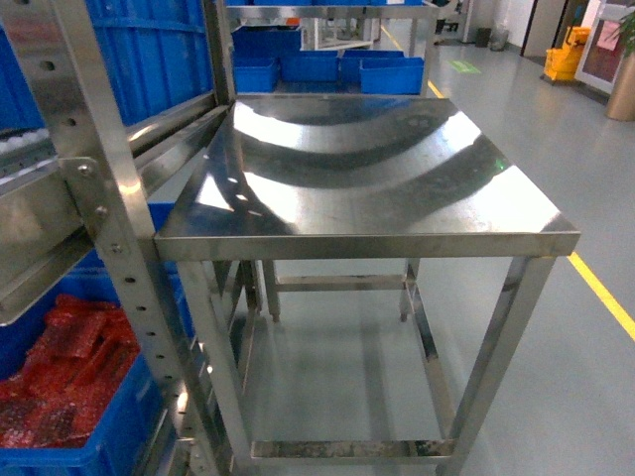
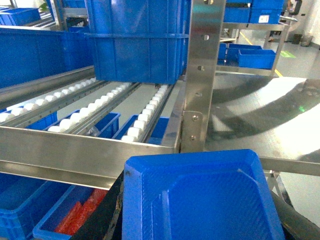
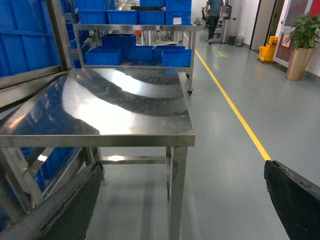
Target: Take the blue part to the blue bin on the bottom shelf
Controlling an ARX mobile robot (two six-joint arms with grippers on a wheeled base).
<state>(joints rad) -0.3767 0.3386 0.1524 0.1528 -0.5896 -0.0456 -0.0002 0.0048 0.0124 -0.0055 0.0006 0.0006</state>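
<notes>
The blue part (image 2: pixel 202 187), a dark-blue boxy block with a textured face, fills the bottom of the left wrist view. My left gripper (image 2: pixel 200 220) is shut on it, with black fingers (image 2: pixel 107 215) showing at its sides. It hangs in front of the rack's steel front rail (image 2: pixel 75 150). Below that rail, at the lower left, a blue bin (image 2: pixel 20 207) sits beside a like tote holding red bubble-wrap sheets (image 2: pixel 75 220). The bottom shelf itself is mostly hidden. My right gripper (image 3: pixel 185 205) is open over bare floor, nothing between its fingers (image 3: pixel 295 200). Neither gripper shows in the head view.
A steel table (image 1: pixel 367 174) stands right of the rack upright (image 1: pixel 109 198). Roller rails (image 2: pixel 100 110) carry a large blue tote (image 2: pixel 135 45). The red-sheet tote (image 1: pixel 99 446) sits low left. More blue bins (image 3: pixel 137 52) stand on a far cart; a person (image 3: pixel 214 12) and a yellow floor line (image 3: pixel 235 107) lie beyond.
</notes>
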